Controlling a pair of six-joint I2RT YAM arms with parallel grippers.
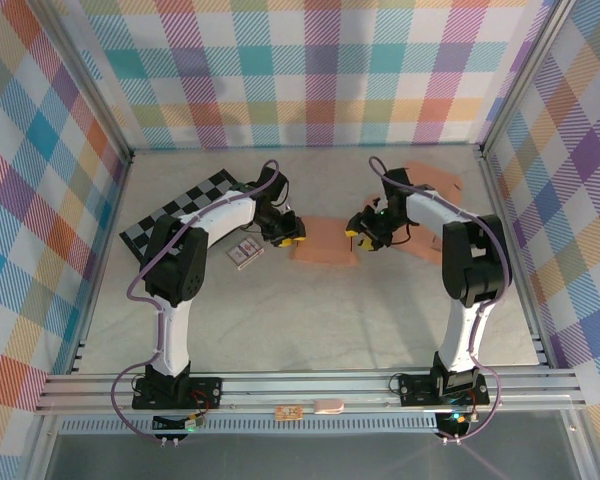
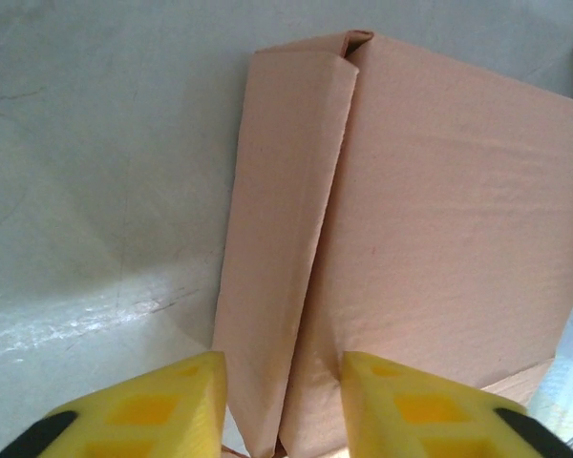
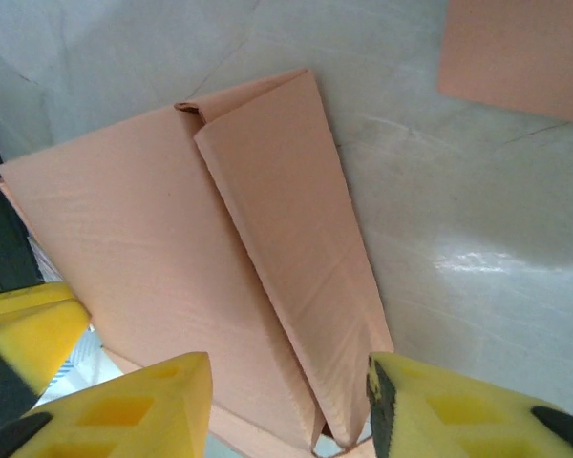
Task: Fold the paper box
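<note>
Top external shows paper box (image 1: 323, 245) flat, long axis left-right; wrist views add folded end flaps (image 2: 277, 239), left gripper (image 1: 293, 239) and right gripper (image 1: 353, 233) part-open astride them.

Bright, even light from above, with only faint shadows. The tabletop (image 3: 477, 258) carries a soft white glare patch in both wrist views, whose nearest parts look slightly out of focus.

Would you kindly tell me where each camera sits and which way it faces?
Top external: above, behind the arms, looking down at the table; both arms, left gripper and right gripper flanking the paper box.
Left wrist: on the left arm, facing the box past its yellow fingers.
Right wrist: likewise, on the right arm.
All share the paper box.
</note>
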